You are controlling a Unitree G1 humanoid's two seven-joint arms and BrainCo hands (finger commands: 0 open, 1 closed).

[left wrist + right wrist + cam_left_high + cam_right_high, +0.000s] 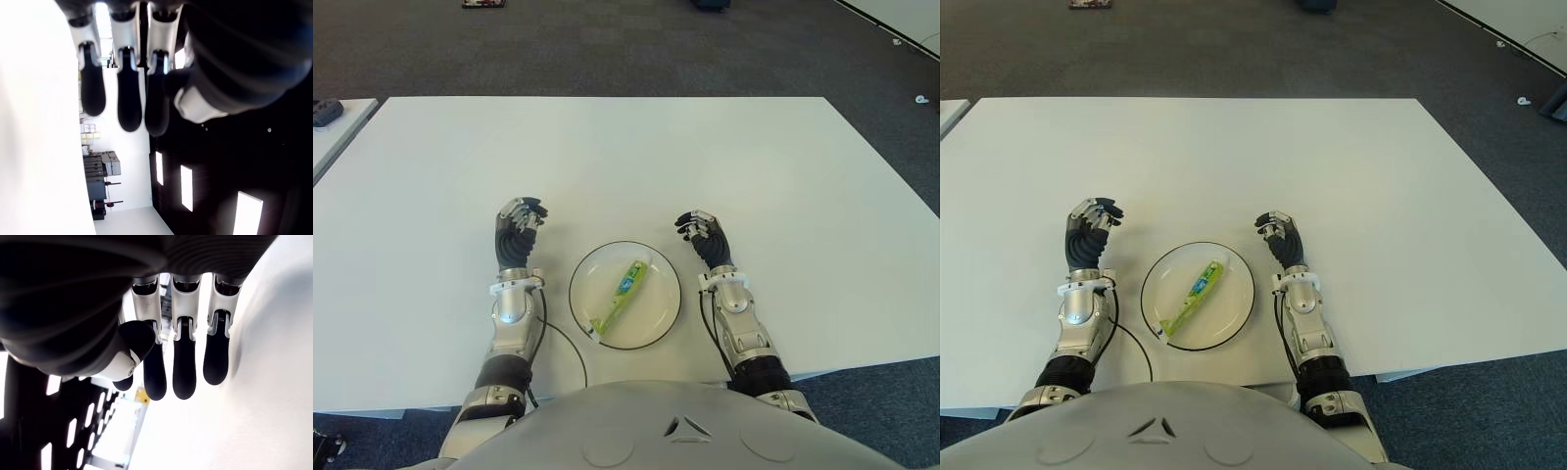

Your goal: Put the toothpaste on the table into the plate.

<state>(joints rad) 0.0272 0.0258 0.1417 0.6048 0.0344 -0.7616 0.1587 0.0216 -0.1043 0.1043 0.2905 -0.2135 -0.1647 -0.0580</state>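
Toothpaste [621,296] already lies in the plate [661,261], lower centre of the eye views, diagonal with one end at the near-left rim — task looks done. Left robot hand [519,227] shows left of the plate, right robot hand [703,235] just right of it, both clear of the rim. Wrist views show each with fingers loosely curled, grasping nothing — released. My read: they flank the plate so nothing can nudge it. Worktop [607,157] carries the rest.

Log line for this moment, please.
green plastic toothpaste tube: lying in round white plate | left robot hand: empty, left of plate | right robot hand: empty, right
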